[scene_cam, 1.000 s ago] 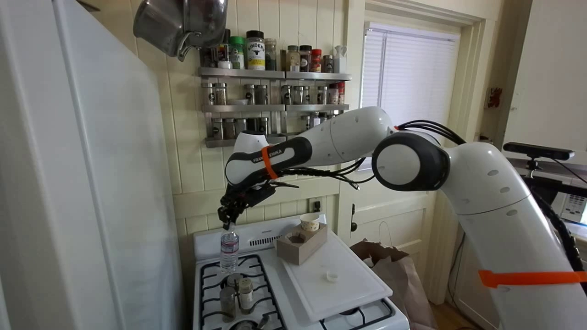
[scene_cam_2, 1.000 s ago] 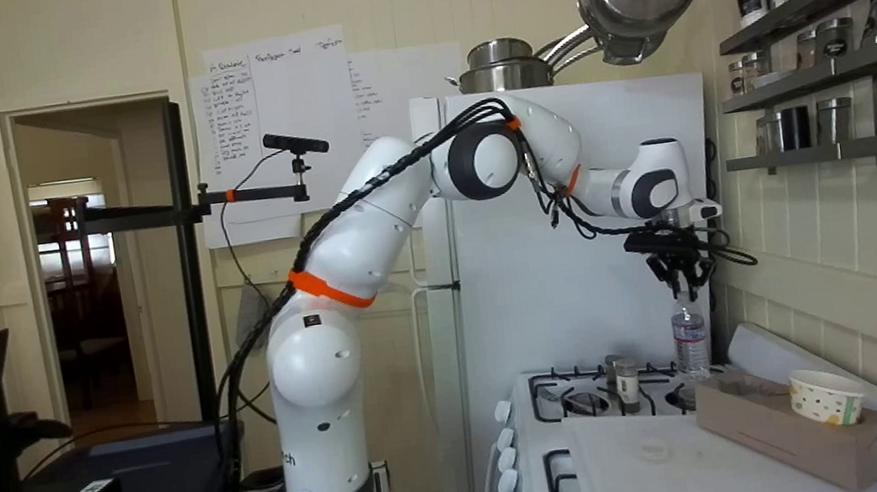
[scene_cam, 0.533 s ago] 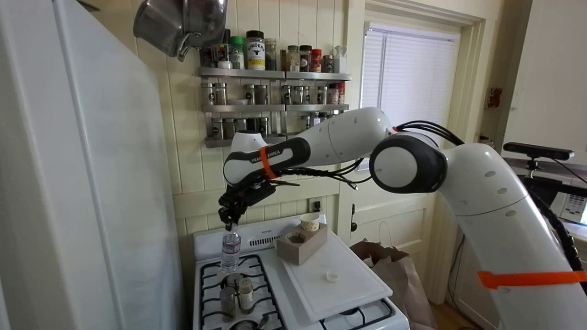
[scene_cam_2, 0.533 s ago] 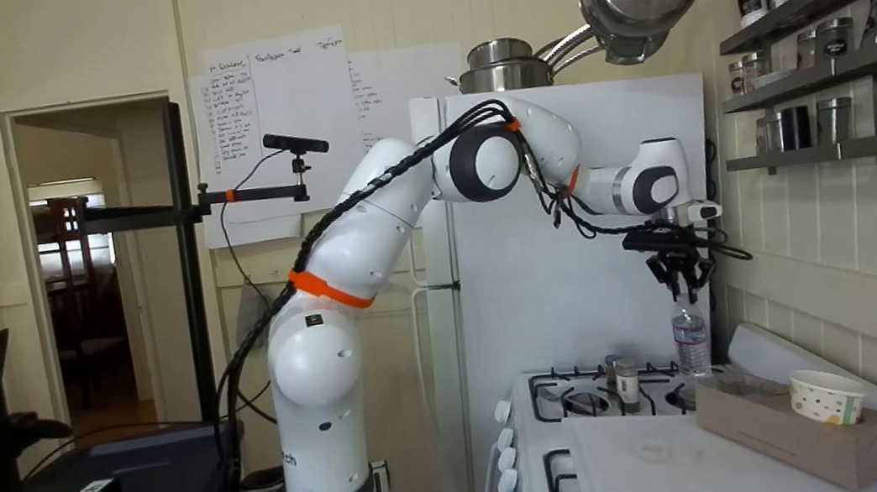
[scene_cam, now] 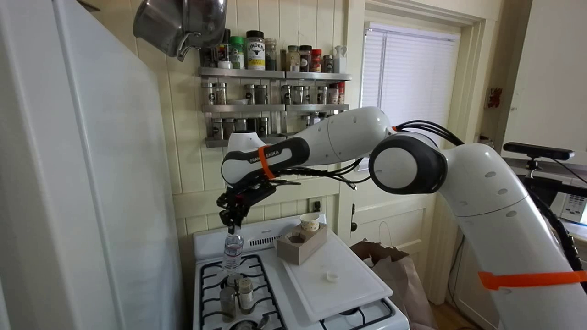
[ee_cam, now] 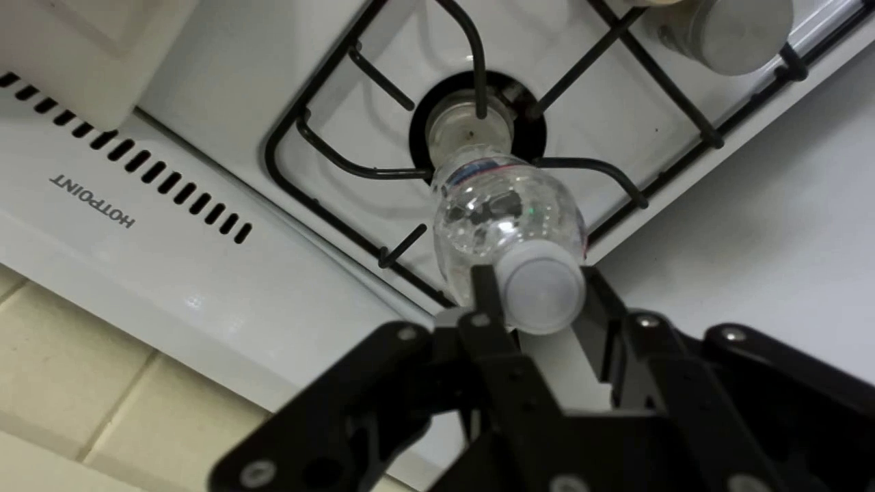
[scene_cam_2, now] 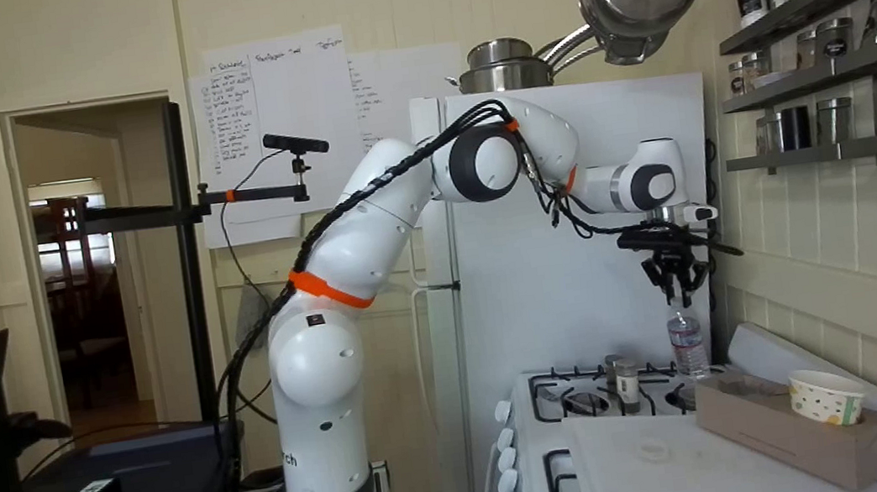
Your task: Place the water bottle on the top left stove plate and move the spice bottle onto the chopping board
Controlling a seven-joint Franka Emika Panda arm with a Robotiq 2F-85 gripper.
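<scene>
My gripper [ee_cam: 536, 273] is shut on the capped neck of the water bottle [ee_cam: 506, 205], a clear bottle with a pale cap in the wrist view. In both exterior views the gripper [scene_cam: 234, 226] [scene_cam_2: 678, 299] is above the bottle [scene_cam: 233, 252] [scene_cam_2: 687, 344], which leans slightly. Its base is over the back burner [ee_cam: 530, 130] by the fridge, the top left stove plate; I cannot tell if it touches the grate. The spice bottle [scene_cam: 246, 295] [scene_cam_2: 629, 390] stands on the same grate, nearer the front. The white chopping board [scene_cam: 353, 293] [scene_cam_2: 629, 466] lies across the cooktop's other side.
A glass jar [scene_cam: 227, 303] stands beside the spice bottle. A cardboard box [scene_cam: 300, 250] with a paper cup [scene_cam: 310, 222] and a small white ring [scene_cam: 332, 276] are on the board. The fridge [scene_cam_2: 576, 262] and spice shelves [scene_cam_2: 849, 82] border the stove.
The gripper has shifted slightly right in one exterior view and slightly left in the other. The bottle's top moved with it, its base hardly, so the bottle leans a little more.
</scene>
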